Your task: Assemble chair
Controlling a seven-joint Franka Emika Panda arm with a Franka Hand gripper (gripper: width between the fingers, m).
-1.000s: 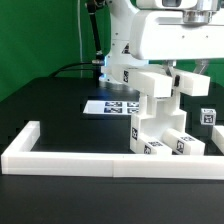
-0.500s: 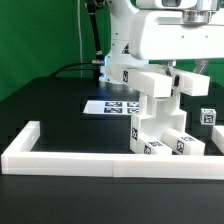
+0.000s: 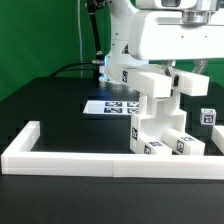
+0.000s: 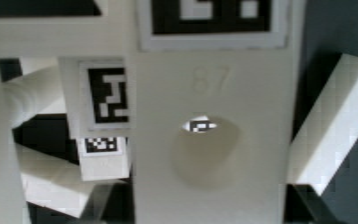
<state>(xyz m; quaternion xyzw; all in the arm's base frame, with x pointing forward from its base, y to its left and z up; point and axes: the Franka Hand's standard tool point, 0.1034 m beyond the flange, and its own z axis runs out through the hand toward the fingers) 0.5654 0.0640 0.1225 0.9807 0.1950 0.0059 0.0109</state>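
Note:
Several white chair parts with black marker tags stand bunched together [image 3: 160, 132] against the front white wall. My gripper [image 3: 175, 78] hangs over them at the exterior view's right. It is shut on one thick arm of a white forked chair part [image 3: 152, 86], which sits level on top of the bunch. In the wrist view this arm [image 4: 211, 120] fills the middle, with a tag at its far end and a small hole in its face. My gripper [image 4: 213, 203] has its dark fingers [image 4: 307, 200] against both of the arm's edges. Another tagged part [image 4: 101, 115] lies beside it.
A low white wall [image 3: 70, 160] runs along the table's front and turns back at the exterior view's left. The marker board [image 3: 108, 106] lies flat behind the parts. A small tagged white piece [image 3: 208, 117] stands at the far right. A cable [image 3: 75, 68] runs along the back left.

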